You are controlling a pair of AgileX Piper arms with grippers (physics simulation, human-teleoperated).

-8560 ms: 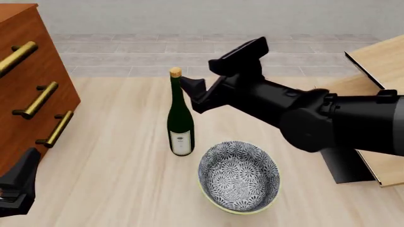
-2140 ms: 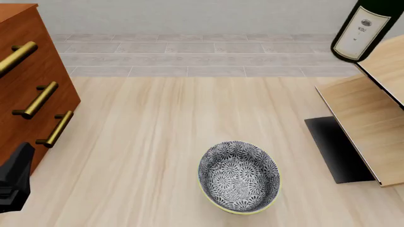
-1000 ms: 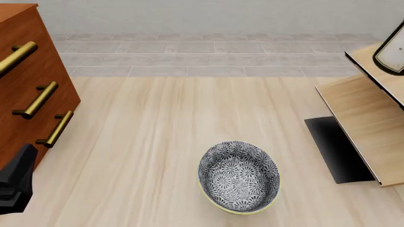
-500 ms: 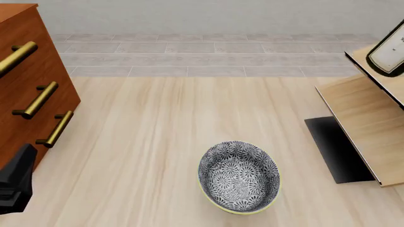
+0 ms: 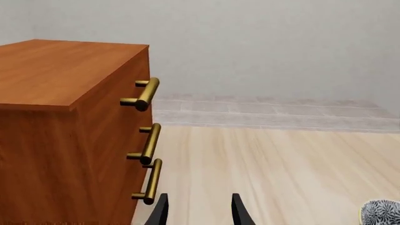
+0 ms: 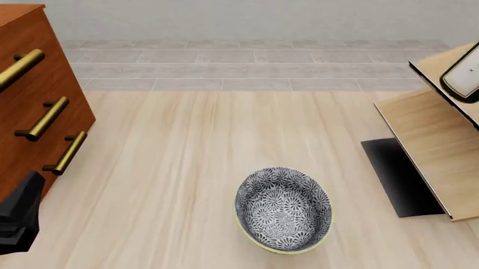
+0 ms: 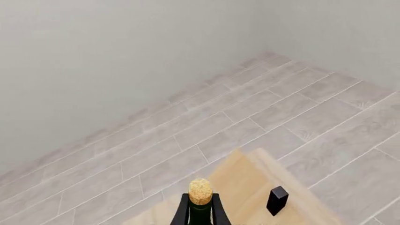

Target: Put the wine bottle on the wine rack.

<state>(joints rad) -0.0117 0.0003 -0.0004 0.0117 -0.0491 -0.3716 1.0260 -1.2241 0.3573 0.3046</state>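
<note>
Showing wine bottle (image 6: 464,77) (cropped), wine rack (image 6: 438,134)

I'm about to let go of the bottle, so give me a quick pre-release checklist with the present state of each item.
1. Wine bottle is over the wine rack: ok; the front view shows its labelled base at the rack's upper panel, at the picture's right edge.
2. Bottle rests on the panel: cannot tell; the contact is cut off by the frame.
3. Right claw grips the bottle: ok; the right wrist view shows the fingers closed on the neck below the cork at the bottom edge.
4. Left claw is out of the way: ok; open, empty, beside the drawer cabinet.
5. Patterned bowl is away from the rack: ok.
</note>
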